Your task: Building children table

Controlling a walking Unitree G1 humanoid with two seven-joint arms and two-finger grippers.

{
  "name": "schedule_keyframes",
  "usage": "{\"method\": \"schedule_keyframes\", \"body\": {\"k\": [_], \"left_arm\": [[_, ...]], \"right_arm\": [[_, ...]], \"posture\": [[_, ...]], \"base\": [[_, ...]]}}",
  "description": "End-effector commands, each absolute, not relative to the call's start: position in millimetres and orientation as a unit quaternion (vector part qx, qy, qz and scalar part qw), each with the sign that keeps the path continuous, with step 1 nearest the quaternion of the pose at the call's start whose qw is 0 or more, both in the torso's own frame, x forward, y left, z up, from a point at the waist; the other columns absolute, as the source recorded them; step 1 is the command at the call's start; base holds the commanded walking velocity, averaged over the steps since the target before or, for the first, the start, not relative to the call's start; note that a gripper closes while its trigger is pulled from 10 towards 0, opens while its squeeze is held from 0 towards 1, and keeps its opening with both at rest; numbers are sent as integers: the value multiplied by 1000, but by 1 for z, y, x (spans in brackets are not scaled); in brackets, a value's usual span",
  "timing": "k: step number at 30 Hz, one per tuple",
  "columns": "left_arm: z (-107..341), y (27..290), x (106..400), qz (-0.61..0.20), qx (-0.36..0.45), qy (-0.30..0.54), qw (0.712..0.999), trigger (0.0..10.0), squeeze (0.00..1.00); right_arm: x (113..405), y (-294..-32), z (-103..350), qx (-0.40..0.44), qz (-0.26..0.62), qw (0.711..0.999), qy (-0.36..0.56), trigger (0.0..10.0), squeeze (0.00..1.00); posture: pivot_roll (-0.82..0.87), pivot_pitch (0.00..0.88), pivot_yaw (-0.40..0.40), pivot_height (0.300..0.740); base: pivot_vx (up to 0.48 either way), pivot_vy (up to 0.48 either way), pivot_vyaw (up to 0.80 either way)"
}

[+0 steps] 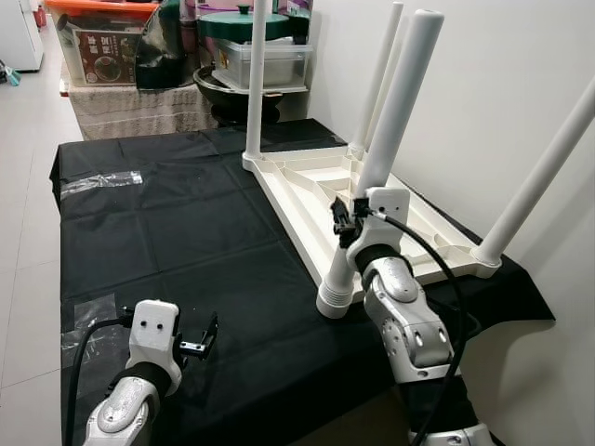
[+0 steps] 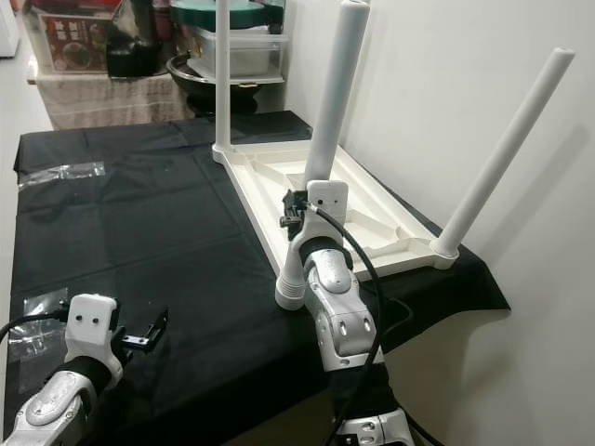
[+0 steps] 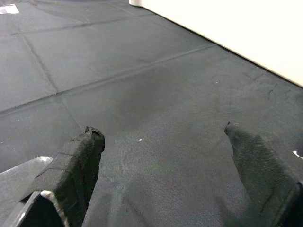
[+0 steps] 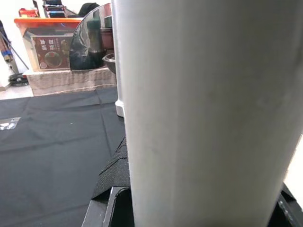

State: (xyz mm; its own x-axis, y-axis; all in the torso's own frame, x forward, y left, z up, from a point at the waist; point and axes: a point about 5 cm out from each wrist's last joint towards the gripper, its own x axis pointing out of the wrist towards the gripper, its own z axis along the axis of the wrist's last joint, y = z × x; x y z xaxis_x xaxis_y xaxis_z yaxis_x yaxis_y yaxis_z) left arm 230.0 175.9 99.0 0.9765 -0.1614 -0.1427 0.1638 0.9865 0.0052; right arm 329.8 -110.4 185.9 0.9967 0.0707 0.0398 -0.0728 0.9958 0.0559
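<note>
Nearest the camera, the left gripper (image 1: 206,339) sits low over the black cloth (image 1: 167,232), down at the near left corner of the surface. Its fingers (image 3: 78,161) are spread wide with nothing between them, just bare cloth under and ahead of them. Next to that arm there's a strip of clear tape (image 1: 93,316) stuck on the cloth at the near left edge.

Over on the right, the right gripper (image 1: 342,221) is up against the near leg (image 1: 395,121), partway up it. From the wrist camera the leg (image 4: 203,113) sits right between the black fingers (image 4: 111,179) and looks clamped there, so that hand is closed on it. The leg's ribbed foot end sits at the near corner of the tabletop (image 1: 316,186) and the whole leg leans away from the robot, up to the right.

The tabletop itself is white, lying upside down on the cloth by the wall, ribs showing. The other legs stick up from its corners: one at the far left corner (image 1: 257,74), one at the back (image 1: 379,79) and one on the right (image 1: 544,177).

Another piece of tape (image 1: 100,180) lies at the far left of the cloth. Past the cloth there's a pile of stuff: an orange-lidded box (image 1: 93,37) and a green-lidded pot (image 1: 244,23).
</note>
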Motion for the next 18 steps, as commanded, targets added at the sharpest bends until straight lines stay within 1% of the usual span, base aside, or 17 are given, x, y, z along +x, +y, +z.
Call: {"method": "schedule_keyframes", "body": {"k": [1,18], "left_arm": [[96,176,229,-84,10,76,994,10000,0],[94,174,228,-86,8,79,993,10000,0]], "right_arm": [[325,-123,141,15,15,996,91,10000,0],[323,-128,153,23,13,996,85,10000,0]], "posture": [[75,0,-93,740],[67,0,-92,740]], "base": [[0,0,0],[0,0,0]]}}
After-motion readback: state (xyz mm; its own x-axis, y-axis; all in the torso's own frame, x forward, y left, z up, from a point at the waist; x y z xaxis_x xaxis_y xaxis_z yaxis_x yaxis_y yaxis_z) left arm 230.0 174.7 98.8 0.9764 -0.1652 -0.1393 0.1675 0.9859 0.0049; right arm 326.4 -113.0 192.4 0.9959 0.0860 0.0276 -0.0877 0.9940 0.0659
